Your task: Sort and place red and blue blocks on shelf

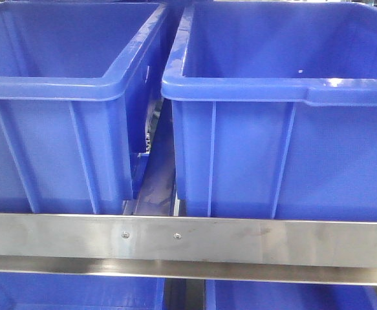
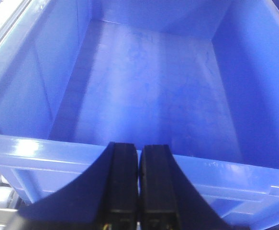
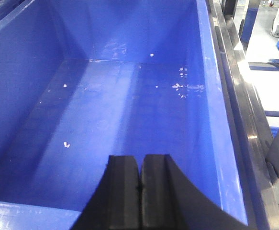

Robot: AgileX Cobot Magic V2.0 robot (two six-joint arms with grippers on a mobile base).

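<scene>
No red or blue blocks show in any view. The shelf (image 1: 188, 240) crosses the front view as a brushed-metal rail with two small screws; its steel side frame (image 3: 254, 139) runs along the right of the right wrist view. My left gripper (image 2: 139, 148) is shut with nothing between its black fingers, hovering over the near rim of a big blue bin (image 2: 149, 91). My right gripper (image 3: 141, 158) is also shut and empty, above the near end of another blue bin (image 3: 125, 105). Neither gripper appears in the front view.
Two large dark-blue bins sit side by side on the shelf, the left bin (image 1: 52, 110) and the right bin (image 1: 285, 129), with a narrow gap (image 1: 154, 174) between them. More blue bins (image 1: 72, 292) sit on the tier below. Small white specks (image 3: 184, 87) lie on the right bin's floor.
</scene>
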